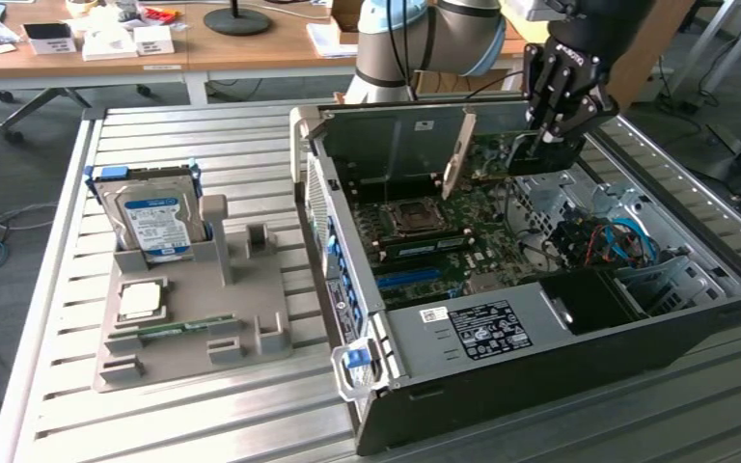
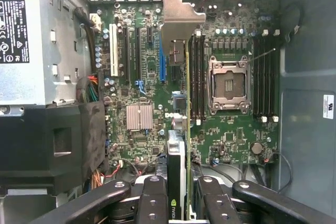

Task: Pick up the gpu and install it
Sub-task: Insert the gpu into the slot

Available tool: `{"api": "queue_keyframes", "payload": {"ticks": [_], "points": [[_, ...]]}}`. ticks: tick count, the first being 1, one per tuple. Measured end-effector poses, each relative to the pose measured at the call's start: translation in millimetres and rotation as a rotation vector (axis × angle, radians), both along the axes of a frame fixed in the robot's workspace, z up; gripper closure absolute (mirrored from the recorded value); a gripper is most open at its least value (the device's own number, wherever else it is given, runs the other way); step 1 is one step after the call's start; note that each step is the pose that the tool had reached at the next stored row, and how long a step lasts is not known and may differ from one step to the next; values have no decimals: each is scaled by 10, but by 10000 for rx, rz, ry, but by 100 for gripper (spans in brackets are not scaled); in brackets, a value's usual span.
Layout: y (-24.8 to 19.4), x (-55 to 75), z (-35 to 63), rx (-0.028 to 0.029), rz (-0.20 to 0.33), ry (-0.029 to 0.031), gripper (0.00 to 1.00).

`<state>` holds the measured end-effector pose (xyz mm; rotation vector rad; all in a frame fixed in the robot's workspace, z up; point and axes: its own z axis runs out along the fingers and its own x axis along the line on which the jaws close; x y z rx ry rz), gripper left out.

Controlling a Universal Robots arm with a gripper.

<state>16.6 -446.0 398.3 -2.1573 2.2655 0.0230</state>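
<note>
Your black metal gripper (image 2: 181,203) is clamped on the gpu (image 2: 177,148), a thin flat card held up on its edge. The fingers (image 2: 152,200) squeeze its two flat sides. The card hangs inside the big open black computer case (image 1: 538,381), just above the green board with all the little parts (image 2: 231,140), and I judge it is not in a slot yet.

Watch out. The card is thin, so if it tips a little in the grip, its bottom edge could miss the slot and scrape the board. It sits near the long blue slot (image 2: 161,66) and the row of black memory slots (image 2: 197,77), so it could go down in the wrong place. Its metal end could also bump the back wall of the case. A hard push while crooked could bend the card.

The card shows a black side, a thin green edge and a silver metal end plate (image 2: 178,22) with a bent top.
</note>
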Motion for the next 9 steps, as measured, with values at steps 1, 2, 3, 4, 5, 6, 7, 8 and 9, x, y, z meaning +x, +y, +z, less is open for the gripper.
{"api": "queue_keyframes", "payload": {"ticks": [1, 2, 3, 4, 5, 6, 7, 8, 9], "points": [[-1, -5, -1, 20, -21, 0, 73], [-1, -10, -3, 68, -33, -1, 73], [-1, -14, -2, 128, -43, 0, 73], [0, -15, -2, 150, -54, -1, 73], [0, -15, -3, 153, -67, -1, 73], [0, -15, -5, 154, -84, -1, 73], [-2, -17, -8, 155, -111, -1, 73], [-3, -19, -11, 156, -141, -1, 73], [-4, -21, -16, 157, -174, -1, 73]]}}
